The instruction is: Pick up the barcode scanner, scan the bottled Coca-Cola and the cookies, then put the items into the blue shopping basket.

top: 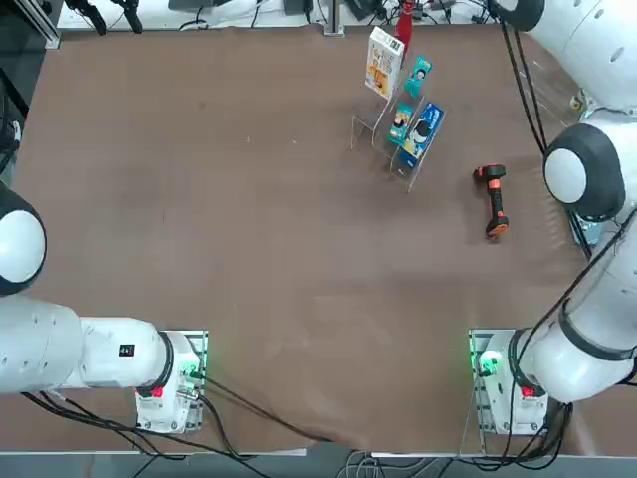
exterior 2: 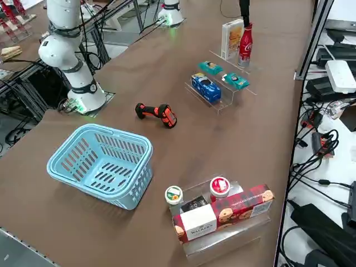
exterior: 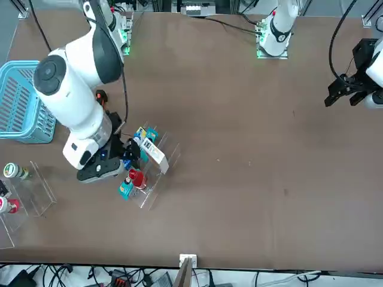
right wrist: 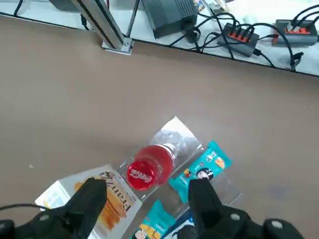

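Wrist view showed my right claw (right wrist: 147,199) spread wide and empty above the bottled Coca-Cola (right wrist: 149,167), while the barcode scanner (top: 493,199) lay unpicked at four o'clock from the rack, probably for easy reach.

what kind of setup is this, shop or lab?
Most likely a robotics lab staging a mock checkout: packaged goods on a clear acrylic rack, a barcode scanner and a blue shopping basket on a brown table, with cables and power strips along its edge.
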Motion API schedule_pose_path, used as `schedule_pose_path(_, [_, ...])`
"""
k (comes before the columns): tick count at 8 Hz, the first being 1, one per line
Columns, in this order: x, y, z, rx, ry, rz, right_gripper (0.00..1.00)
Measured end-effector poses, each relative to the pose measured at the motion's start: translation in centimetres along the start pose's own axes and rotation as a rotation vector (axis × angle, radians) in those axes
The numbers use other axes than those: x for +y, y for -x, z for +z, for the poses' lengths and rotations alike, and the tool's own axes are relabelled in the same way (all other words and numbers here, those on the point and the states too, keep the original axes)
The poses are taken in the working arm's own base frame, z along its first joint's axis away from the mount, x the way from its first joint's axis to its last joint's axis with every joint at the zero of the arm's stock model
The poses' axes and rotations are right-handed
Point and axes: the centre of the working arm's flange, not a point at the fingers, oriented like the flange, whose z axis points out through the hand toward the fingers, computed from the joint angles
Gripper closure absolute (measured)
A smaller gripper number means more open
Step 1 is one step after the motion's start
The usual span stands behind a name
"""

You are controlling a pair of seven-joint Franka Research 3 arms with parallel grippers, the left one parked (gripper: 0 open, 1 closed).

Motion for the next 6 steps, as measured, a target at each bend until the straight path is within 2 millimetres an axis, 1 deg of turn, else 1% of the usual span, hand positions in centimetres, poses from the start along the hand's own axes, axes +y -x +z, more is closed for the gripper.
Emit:
schedule_pose_path(2, [-0.5, -0.1, 1.3, 0.0, -0.002, -0.006, 0.0])
schedule_pose_path(4, [-0.4, -0.4, 2.6, 0.007, -0.003, -0.005, 0.01])
schedule_pose_path(5, [-0.4, -0.4, 2.9, 0.007, -0.003, -0.004, 0.03])
schedule_pose_path(6, [-0.4, -0.4, 3.1, 0.006, -0.003, -0.004, 0.08])
